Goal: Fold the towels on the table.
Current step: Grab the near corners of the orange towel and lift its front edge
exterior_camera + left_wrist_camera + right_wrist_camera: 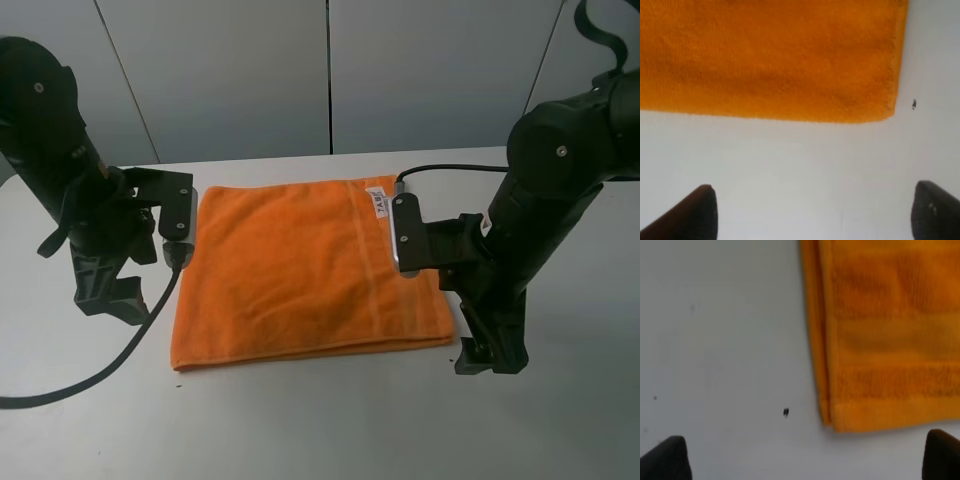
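Note:
The orange towel [300, 270] lies flat on the white table [300, 430], doubled over, with a woven band [366, 250] and a small white label [380, 207] near its right edge. My left gripper [112, 298] is open and empty, just off the towel's left edge. In the left wrist view its fingertips [700, 215] stand wide apart above bare table short of the towel's corner [770, 55]. My right gripper [490, 355] is open and empty beside the towel's near right corner. The right wrist view shows that corner [890, 330] with two stacked layers.
Grey wall panels [330, 70] stand behind the table's far edge. A black cable [90, 375] trails from the left arm across the table. Tiny dark specks lie near the towel's corners [914, 103] [785, 412]. Bare tabletop surrounds the towel.

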Available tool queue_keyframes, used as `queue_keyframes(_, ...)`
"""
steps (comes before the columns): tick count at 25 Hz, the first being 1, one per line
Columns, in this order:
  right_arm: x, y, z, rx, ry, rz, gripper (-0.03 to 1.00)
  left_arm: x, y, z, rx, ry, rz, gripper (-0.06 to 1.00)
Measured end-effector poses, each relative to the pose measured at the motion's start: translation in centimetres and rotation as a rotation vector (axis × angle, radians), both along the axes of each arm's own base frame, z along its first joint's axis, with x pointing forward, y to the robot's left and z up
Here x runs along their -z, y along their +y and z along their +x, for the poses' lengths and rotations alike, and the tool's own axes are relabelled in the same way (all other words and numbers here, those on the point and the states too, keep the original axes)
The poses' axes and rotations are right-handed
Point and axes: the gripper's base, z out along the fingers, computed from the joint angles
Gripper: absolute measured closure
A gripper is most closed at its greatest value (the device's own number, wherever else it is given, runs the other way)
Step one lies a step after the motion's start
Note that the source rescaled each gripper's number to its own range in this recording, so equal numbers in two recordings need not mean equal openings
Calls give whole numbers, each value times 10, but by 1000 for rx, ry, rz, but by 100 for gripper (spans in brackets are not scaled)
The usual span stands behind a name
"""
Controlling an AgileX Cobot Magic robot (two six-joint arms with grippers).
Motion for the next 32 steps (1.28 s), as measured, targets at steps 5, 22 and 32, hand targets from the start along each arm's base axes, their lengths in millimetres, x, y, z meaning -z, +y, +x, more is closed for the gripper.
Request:
queue_keyframes(5, 5, 5, 4, -55, -21, 28, -3, 7, -8, 3, -31, 10, -74, -5)
queue_keyframes(22, 41, 17, 21, -110, 31, 3, -3, 31, -8, -6, -24, 4, -104, -5)
queue_keyframes(32, 59, 12, 27, -120, 71, -28, -3, 31, -8, -6, -26, 1, -109, -5)
